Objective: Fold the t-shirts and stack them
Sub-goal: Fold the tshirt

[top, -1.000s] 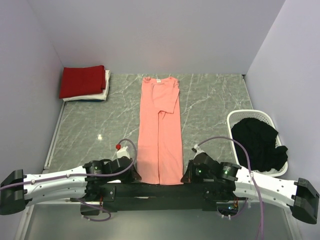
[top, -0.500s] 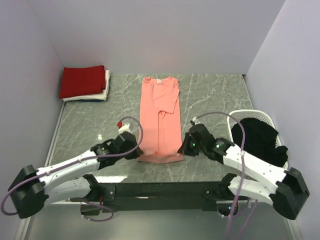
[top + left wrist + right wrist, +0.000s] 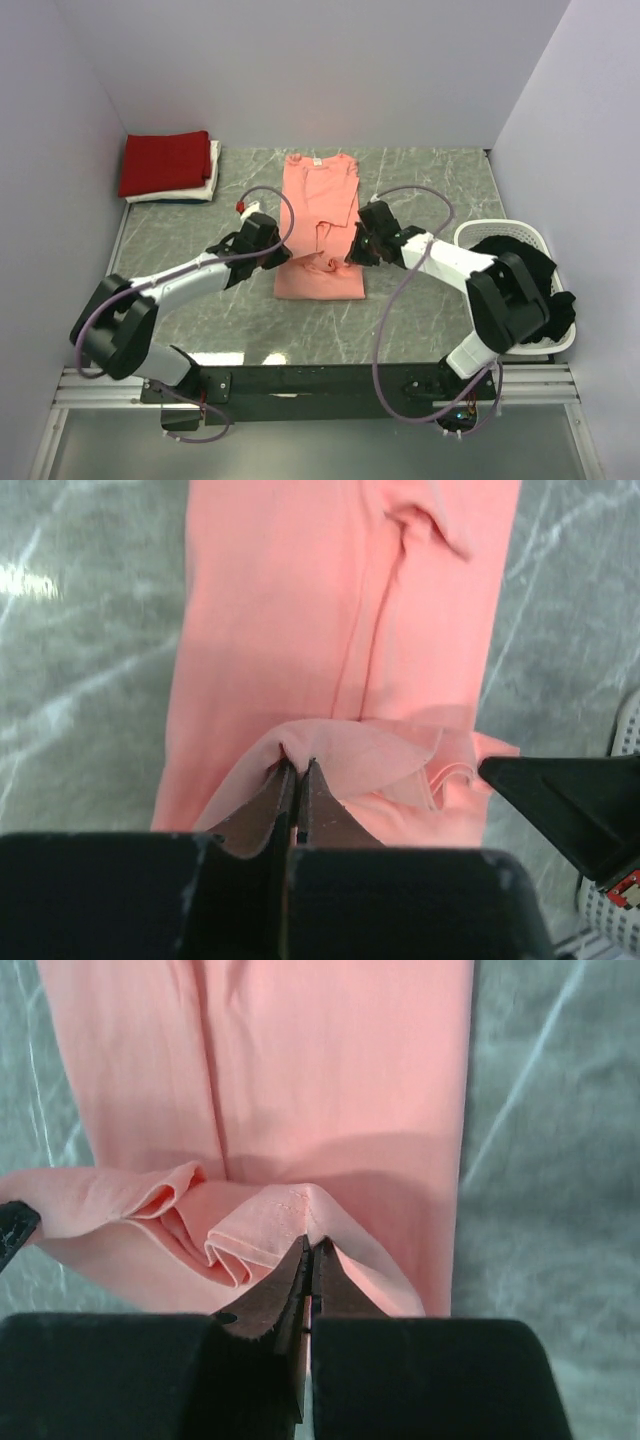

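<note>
Left gripper (image 3: 298, 768) and right gripper (image 3: 312, 1245) jaws pinch the salmon-pink t-shirt (image 3: 318, 195) hem (mid-fold); carry both corners evenly to its far end.

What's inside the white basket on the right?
A crumpled black t-shirt fills the basket and drapes over its rim. Anything beneath it is covered, so I cannot tell whether more shirts remain.

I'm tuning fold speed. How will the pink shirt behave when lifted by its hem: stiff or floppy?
Probably floppy: the salmon-pink t-shirt sags into loose folds between the left claw and right claw. Likely light, since two thin corner pinches hold it up. The middle may droop and land wrinkled.
</note>
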Tool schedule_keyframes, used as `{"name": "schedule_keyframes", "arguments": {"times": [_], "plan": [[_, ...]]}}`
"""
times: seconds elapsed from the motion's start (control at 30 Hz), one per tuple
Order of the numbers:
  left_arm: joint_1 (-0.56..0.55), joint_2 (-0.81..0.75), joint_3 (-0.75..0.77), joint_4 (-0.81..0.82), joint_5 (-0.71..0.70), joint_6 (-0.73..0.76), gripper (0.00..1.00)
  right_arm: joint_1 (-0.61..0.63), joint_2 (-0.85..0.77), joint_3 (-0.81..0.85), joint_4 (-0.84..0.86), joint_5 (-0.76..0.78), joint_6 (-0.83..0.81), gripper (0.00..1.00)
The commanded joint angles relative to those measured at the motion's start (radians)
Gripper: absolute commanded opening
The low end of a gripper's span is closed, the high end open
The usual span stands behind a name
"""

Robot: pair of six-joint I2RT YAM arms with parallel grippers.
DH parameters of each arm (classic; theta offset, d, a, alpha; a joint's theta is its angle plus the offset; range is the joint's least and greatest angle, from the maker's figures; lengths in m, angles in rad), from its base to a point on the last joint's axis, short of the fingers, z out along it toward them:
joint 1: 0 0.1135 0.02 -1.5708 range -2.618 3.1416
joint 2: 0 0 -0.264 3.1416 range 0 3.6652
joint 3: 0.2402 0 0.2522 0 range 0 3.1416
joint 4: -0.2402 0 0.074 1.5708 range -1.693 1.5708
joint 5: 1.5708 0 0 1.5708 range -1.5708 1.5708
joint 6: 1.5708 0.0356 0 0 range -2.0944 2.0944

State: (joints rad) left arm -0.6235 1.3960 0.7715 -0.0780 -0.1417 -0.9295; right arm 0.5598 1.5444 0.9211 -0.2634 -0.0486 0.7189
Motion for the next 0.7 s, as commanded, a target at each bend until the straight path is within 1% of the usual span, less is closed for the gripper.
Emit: {"name": "schedule_keyframes", "arguments": {"times": [0.0, 0.07, 0.23, 0.47, 0.67], "plan": [[0.051, 0.069, 0.074, 0.072, 0.028, 0.004, 0.00, -0.041, 0.066, 0.087, 0.061, -0.013, -0.026, 0.00], [0.070, 0.113, 0.103, 0.098, 0.043, 0.000, 0.00, -0.057, 0.112, 0.125, 0.061, -0.016, -0.027, 0.00], [0.113, 0.199, 0.164, 0.109, 0.077, -0.006, 0.01, -0.113, 0.167, 0.160, 0.089, -0.082, -0.024, 0.00], [0.148, 0.279, 0.239, 0.112, 0.111, -0.009, 0.01, -0.173, 0.220, 0.225, 0.098, -0.137, -0.022, 0.00], [0.176, 0.334, 0.288, 0.104, 0.119, -0.009, 0.01, -0.196, 0.263, 0.283, 0.085, -0.160, -0.026, 0.00]]}}
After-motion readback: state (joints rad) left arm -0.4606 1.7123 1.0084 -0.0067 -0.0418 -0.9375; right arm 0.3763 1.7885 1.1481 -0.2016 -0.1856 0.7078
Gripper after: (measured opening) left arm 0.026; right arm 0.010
